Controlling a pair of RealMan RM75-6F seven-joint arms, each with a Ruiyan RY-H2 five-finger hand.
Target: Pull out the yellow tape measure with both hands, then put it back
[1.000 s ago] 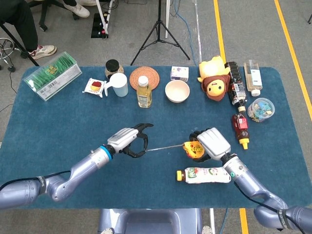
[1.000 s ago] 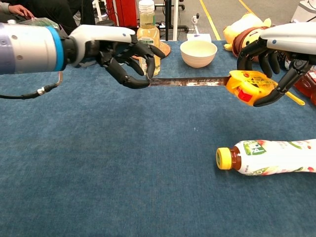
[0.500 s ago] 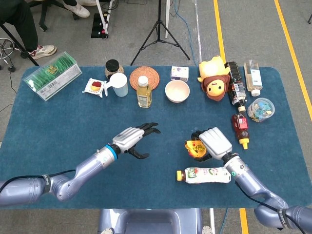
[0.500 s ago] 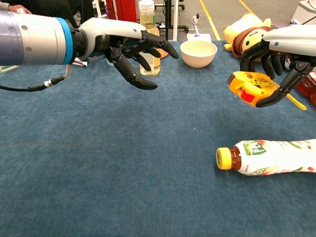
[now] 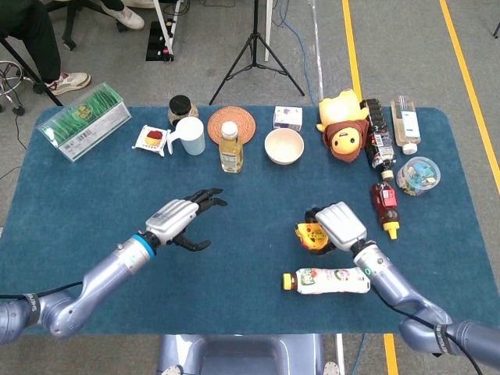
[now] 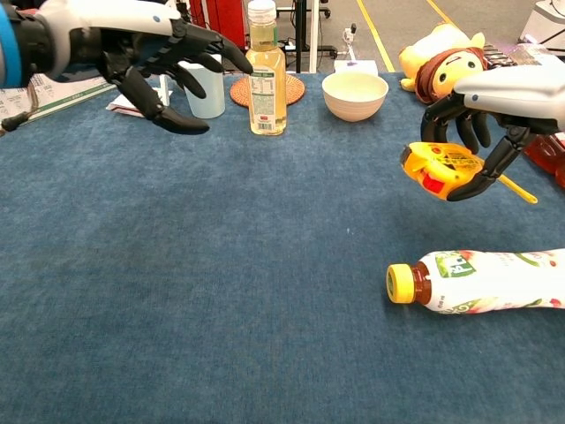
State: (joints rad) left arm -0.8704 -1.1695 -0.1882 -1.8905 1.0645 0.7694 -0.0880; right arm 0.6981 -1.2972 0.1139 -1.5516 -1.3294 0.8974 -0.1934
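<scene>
We see the right hand [image 6: 481, 132] gripping the tape measure [image 6: 439, 165] above the table [image 6: 221, 265], no blade showing; the left hand [image 6: 150, 57], fingers spread and holding nothing, sits well apart to its left.

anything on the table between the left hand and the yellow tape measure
No. In the head view only bare blue cloth lies between the left hand and the yellow tape measure, which the right hand holds.

Bright, even light; perhaps slight blur

Open cloth [image 5: 250, 203] between the hands; a lying bottle [image 5: 328, 280] seemingly crowds the right.
</scene>
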